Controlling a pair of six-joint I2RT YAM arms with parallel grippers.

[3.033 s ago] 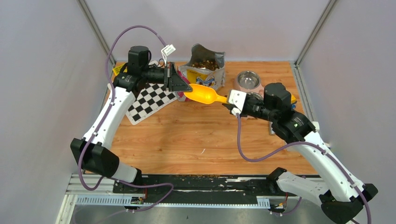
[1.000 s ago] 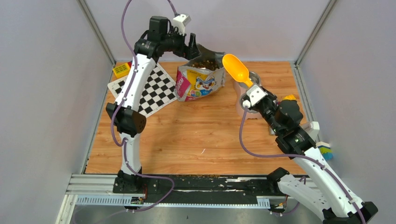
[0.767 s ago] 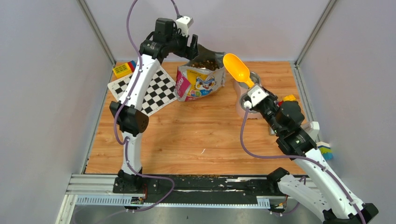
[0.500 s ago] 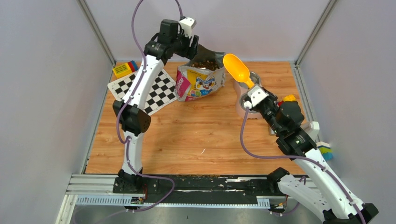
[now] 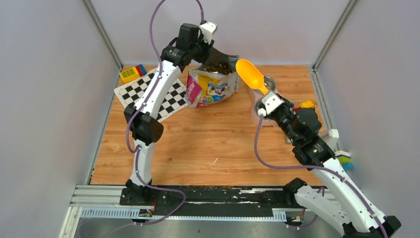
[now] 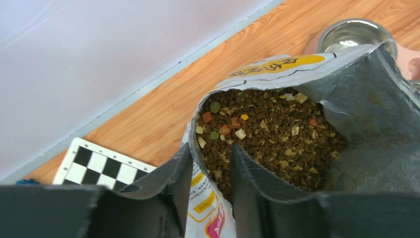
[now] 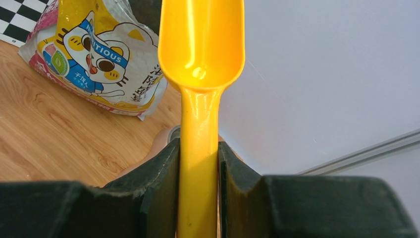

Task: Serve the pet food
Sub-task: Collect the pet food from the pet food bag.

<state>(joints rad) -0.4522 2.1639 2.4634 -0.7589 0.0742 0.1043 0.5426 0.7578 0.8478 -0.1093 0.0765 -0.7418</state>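
The pet food [image 6: 270, 136] is brown kibble with a few coloured bits, filling the open cartoon-cat bag [image 5: 213, 88] at the back of the table. My left gripper [image 6: 211, 166] hangs over the bag's left rim [image 6: 194, 144], with one finger outside the wall and the other inside above the kibble. A gap still shows between the jaws. My right gripper [image 7: 199, 153] is shut on the handle of the yellow scoop [image 7: 200, 49]. The empty scoop [image 5: 250, 74] points up and back, to the right of the bag.
A steel bowl [image 5: 267, 84] in a pink stand sits behind the right gripper, close to the bag's right side. A checkerboard mat [image 5: 153, 96] and a yellow block [image 5: 130, 74] lie at the back left. Small toy blocks [image 5: 345, 159] rest at the right edge.
The left arm has reached back and come down onto the bag's left rim, its jaws narrowing around the wall. The right arm and the scoop have moved to the right.
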